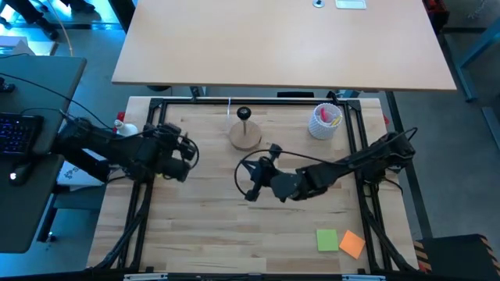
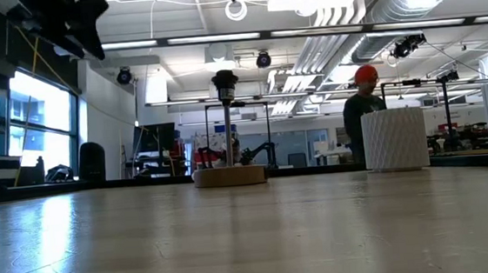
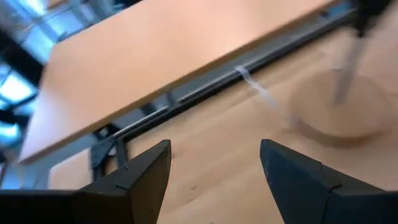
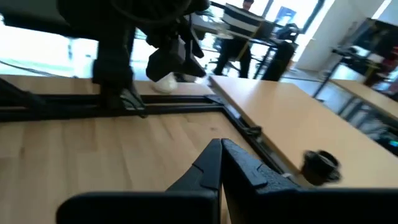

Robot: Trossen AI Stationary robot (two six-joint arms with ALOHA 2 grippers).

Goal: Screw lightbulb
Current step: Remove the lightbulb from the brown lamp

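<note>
High view count: two arms, one lightbulb [image 1: 128, 129], one wooden stand [image 1: 244, 134], one cup [image 1: 324, 122], two paper squares.
Lightbulb: left edge of the worktop [image 1: 203, 234], toward the far-left corner, partly hidden by the left arm.
Cup: far-right corner, pink and yellow bits inside.
Left tool [image 3: 214, 152]: fingers apart, empty, left of the stand.
Right tool [image 4: 221, 144]: fingers together, empty, mid-worktop.
Squares: green square [image 1: 326, 240] and orange square [image 1: 352, 243], near-right corner.

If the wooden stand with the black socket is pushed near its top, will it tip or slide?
Probably it slides: the round wooden base looks wide and flat beside the thin post. It seems stiff, not floppy. A push high at the black socket might rock it.
</note>
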